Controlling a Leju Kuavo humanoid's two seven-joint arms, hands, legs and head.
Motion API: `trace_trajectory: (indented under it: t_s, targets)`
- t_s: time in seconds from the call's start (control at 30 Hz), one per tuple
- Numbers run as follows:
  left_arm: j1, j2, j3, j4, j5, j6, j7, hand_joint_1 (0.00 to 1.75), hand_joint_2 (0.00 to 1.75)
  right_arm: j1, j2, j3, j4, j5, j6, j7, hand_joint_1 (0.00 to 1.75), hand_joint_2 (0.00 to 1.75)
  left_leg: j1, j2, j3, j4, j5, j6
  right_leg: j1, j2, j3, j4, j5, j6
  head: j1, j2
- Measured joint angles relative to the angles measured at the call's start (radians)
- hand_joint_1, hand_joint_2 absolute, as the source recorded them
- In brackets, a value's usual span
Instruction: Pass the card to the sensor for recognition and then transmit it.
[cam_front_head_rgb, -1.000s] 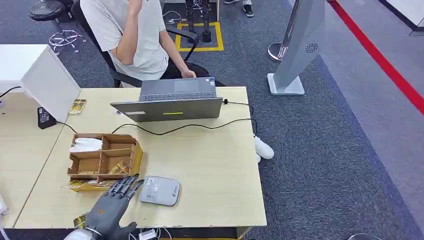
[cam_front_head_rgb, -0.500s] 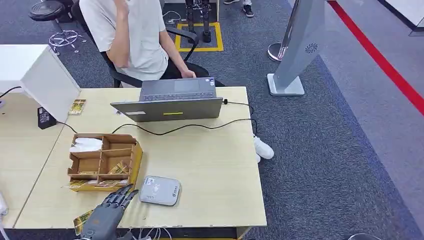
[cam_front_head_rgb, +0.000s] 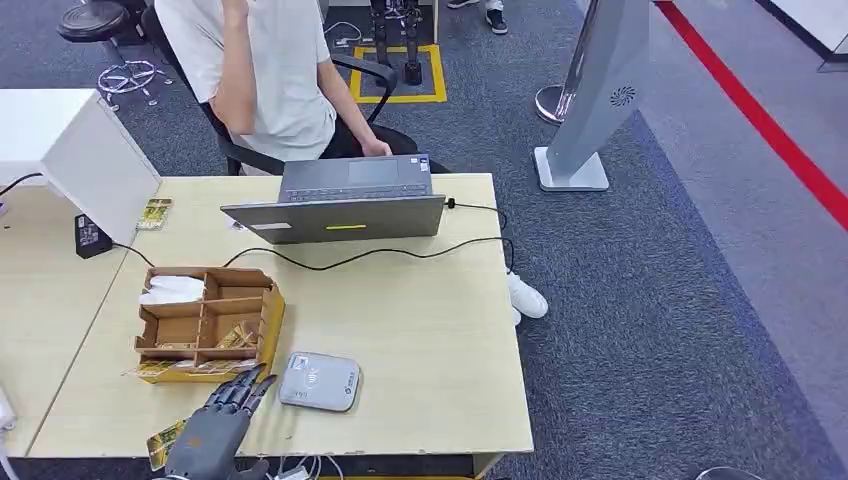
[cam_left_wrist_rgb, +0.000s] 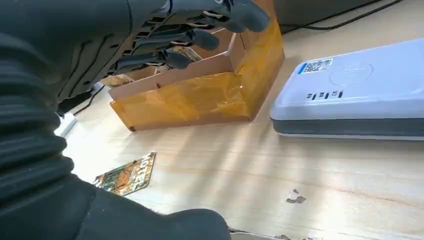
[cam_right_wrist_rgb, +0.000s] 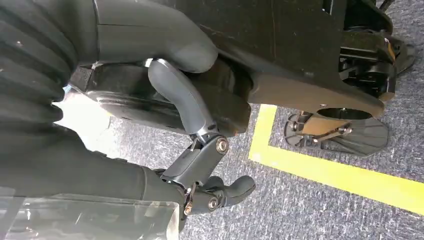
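My left hand (cam_front_head_rgb: 218, 425), fingers (cam_front_head_rgb: 243, 392) spread and empty, has the divided cardboard box (cam_front_head_rgb: 205, 322) at 12 o'clock, the grey card reader (cam_front_head_rgb: 318, 381) at 2.

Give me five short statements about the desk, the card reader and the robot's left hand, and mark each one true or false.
1. The left hand holds nothing. True.
2. The white card reader sits inside the cardboard organizer. False: it lies on the desk beside the organizer.
3. A card lies flat on the desk near the left hand. True.
4. The laptop is closed. False: it is open in front of a seated person.
5. A black cable runs across the desk. True.
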Motion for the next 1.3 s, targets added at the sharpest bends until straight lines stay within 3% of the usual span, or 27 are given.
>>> trace_trajectory:
  t_s: [0.83,1.3]
  targets:
    - [-0.004,-0.028,0.0,0.027,-0.029,0.019,-0.017,0.0,1.75,0.001,0.0,0.004,0.0,0.001,0.003,-0.008,0.0,1.75,0.0,0.0,0.0,0.0,0.0,0.0,0.0,0.0,0.0,0.0,0.0,0.0,0.0,0.0]
    - [-0.048,-0.145,0.0,0.016,-0.08,0.093,-0.147,0.0,1.75,0.001,0.0,0.008,0.0,-0.001,0.006,-0.017,0.0,1.75,0.0,0.0,0.0,0.0,0.0,0.0,0.0,0.0,0.0,0.0,0.0,0.0,0.0,0.0]
